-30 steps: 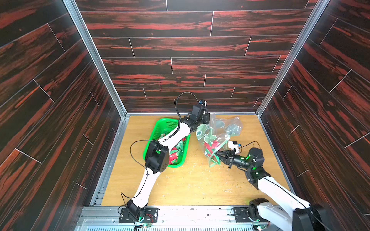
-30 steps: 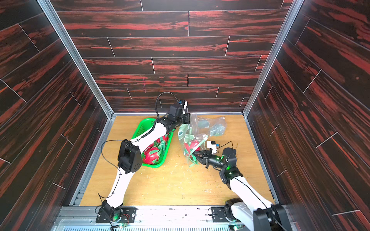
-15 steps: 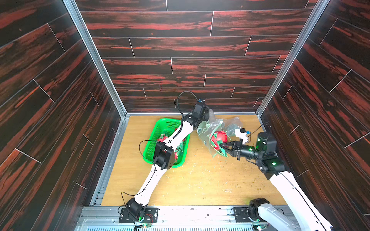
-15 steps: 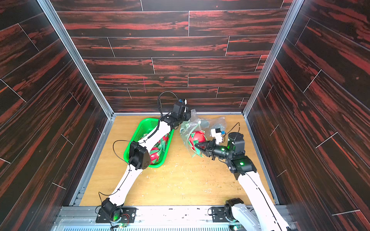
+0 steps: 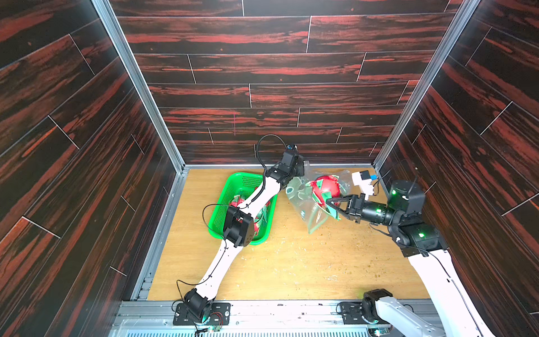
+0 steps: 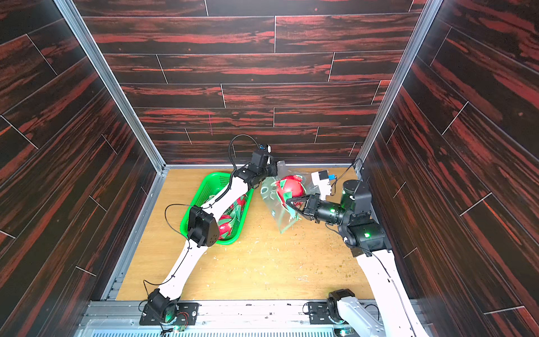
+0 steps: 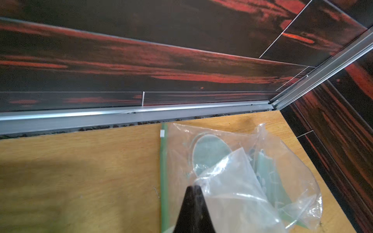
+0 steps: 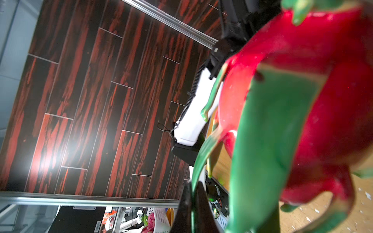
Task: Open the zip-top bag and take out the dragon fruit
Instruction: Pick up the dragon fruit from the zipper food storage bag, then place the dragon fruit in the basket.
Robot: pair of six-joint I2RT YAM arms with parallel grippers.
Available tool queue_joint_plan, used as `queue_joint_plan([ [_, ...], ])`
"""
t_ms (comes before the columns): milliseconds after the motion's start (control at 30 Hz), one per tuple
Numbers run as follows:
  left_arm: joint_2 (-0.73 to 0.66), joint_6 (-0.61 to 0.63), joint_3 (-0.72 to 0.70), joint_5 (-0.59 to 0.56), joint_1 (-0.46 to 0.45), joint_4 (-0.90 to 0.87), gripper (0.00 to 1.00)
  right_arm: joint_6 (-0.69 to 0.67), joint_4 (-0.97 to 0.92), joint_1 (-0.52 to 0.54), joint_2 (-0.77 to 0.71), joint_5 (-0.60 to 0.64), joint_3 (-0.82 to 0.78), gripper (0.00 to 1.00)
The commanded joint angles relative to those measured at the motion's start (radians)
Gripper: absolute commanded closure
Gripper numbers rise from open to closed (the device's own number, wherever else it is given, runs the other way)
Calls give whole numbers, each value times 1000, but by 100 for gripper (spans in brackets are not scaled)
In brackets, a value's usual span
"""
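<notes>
Table (image 5: 291, 262): one, wooden top.
Arms: two. The left arm (image 5: 221, 262) stretches over the basket toward 1 o'clock. The right arm (image 5: 431, 262) comes in from 4 o'clock, its wrist level and pointing to 9 o'clock.
Basket (image 5: 224, 198): one, green, at 10 o'clock. It holds more fruit (image 6: 224, 229), their number hidden by the arm.
Bag (image 5: 303, 204): one, clear, at 1 o'clock.
Dragon fruit (image 5: 328, 186): one, held above the table against the bag, at 12 o'clock of the right fingertips.
Left gripper (image 7: 192, 191): closed on the bag's plastic.
Right gripper (image 5: 329, 202): pinched tight on the fruit's green leaf.
</notes>
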Motion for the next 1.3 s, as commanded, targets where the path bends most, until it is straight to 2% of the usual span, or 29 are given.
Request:
queue_joint_plan([
  [0,-9,-18,4,38,4,32,100,-68,52,0,7,-24,97,100],
  [33,-16,-21,3,48,5,32,95,-84,27,-1,21,-22,124,100],
  [133,-39,-22,0,78,2,26,67,-67,43,0,45,-27,141,100],
  [233,-96,-8,-8,104,3,-4,50,-49,75,-1,70,-35,140,100],
  [367,-217,21,-71,119,4,-13,36,-47,82,2,107,-31,145,100],
  [433,-291,48,-108,74,7,-45,30,-48,89,9,130,-38,156,100],
  [567,-393,140,-112,-126,18,-199,23,-68,73,37,176,-22,186,100],
  [733,-536,130,-210,-212,85,-313,22,-94,86,95,261,0,219,100],
  [800,-629,144,-312,-270,102,-304,21,-109,83,123,325,7,254,100],
  [967,-878,135,-631,-318,154,-219,19,-188,79,215,543,53,400,100],
  [1133,-1192,129,-990,-388,169,-86,19,-258,-12,299,840,95,688,100],
  [1267,-1358,116,-1142,-421,178,-89,19,-263,-50,346,1051,102,893,100],
])
